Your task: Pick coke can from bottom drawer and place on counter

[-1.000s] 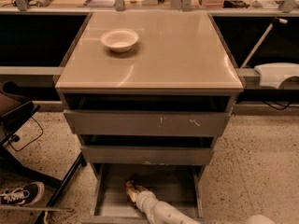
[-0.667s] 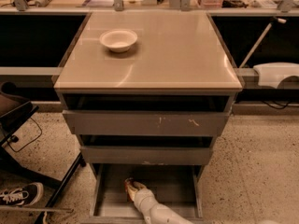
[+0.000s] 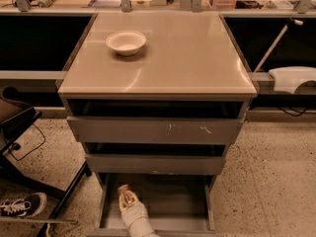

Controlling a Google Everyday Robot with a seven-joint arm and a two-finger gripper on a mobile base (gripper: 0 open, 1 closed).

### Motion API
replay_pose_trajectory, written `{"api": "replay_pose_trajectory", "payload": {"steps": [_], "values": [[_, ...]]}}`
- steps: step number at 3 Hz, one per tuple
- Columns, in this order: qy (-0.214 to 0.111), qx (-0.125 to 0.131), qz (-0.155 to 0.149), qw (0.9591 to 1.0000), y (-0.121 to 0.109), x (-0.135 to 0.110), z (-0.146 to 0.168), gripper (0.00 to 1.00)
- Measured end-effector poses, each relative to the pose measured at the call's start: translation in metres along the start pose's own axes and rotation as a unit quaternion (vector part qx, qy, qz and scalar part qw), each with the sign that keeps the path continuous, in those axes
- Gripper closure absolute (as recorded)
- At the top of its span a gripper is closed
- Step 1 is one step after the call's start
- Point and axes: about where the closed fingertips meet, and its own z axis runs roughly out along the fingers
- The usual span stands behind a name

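Claw (image 3: 130,207) hanging inside bottom drawer (image 3: 180,201) at 6 o'clock, right at coke can (image 3: 125,195) on drawer's 9 o'clock side; grip state: cannot tell. Lifting and placing on desk (image 3: 187,53) at 12 o'clock awaiting.

Looking down on a grey drawer cabinet. On the counter (image 3: 187,58), toward its rear left, a white bowl (image 3: 126,42), upright. Below it, two scuffed grey drawers, the top drawer (image 3: 155,131) and the middle drawer (image 3: 155,163), a dark gap above each front. Lowest, the bottom drawer (image 3: 173,201), pulled well out. In its left part, the coke can (image 3: 124,192), with the gripper (image 3: 128,204) right at it, on a white arm (image 3: 138,223) reaching in from the lower edge. At left on the speckled floor (image 3: 266,181), a black-and-white sneaker (image 3: 22,205).
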Motion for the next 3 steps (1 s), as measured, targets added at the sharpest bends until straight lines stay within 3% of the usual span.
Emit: {"api": "replay_pose_trajectory", "payload": {"steps": [1,2,3], "values": [[-0.001,0.003,-0.034,0.9994,0.016,-0.009,-0.021,1.00],[0.002,0.007,-0.032,0.9995,0.008,-0.016,-0.018,1.00],[-0.012,0.028,-0.029,0.9991,-0.030,-0.070,-0.021,1.00]]}}
